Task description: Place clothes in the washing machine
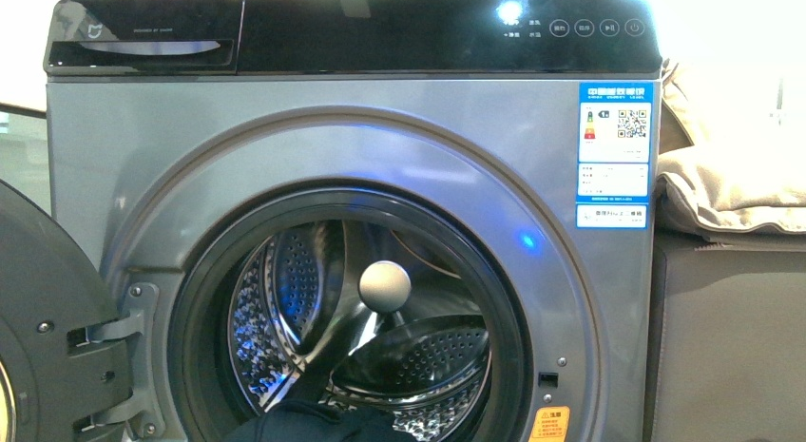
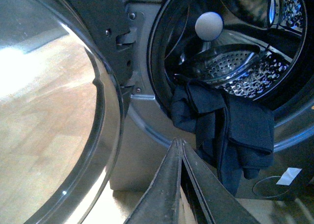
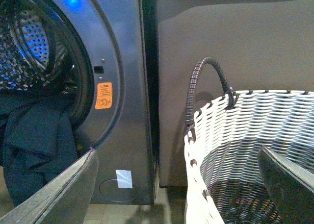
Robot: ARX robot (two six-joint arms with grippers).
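The silver-grey washing machine (image 1: 285,147) fills the front view, its dark door (image 1: 38,337) swung open at the left. The navy clothes (image 2: 230,131) hang limp over the lower rim of the porthole, partly inside the steel drum (image 2: 235,67); they also show as clothes (image 3: 37,145) in the right wrist view and clothes (image 1: 314,423) at the bottom of the front view. My left gripper (image 2: 179,143) is shut and empty, in front of and just below the cloth. My right gripper (image 3: 179,160) stands open over a basket, beside the machine.
A white woven basket (image 3: 245,145) with a dark handle (image 3: 206,82) stands against a grey-brown cabinet (image 3: 235,37) to the machine's right. A beige cloth bundle (image 1: 732,176) lies on the cabinet. A grey ball (image 1: 384,287) sits in the drum. The door glass (image 2: 49,111) is close beside my left gripper.
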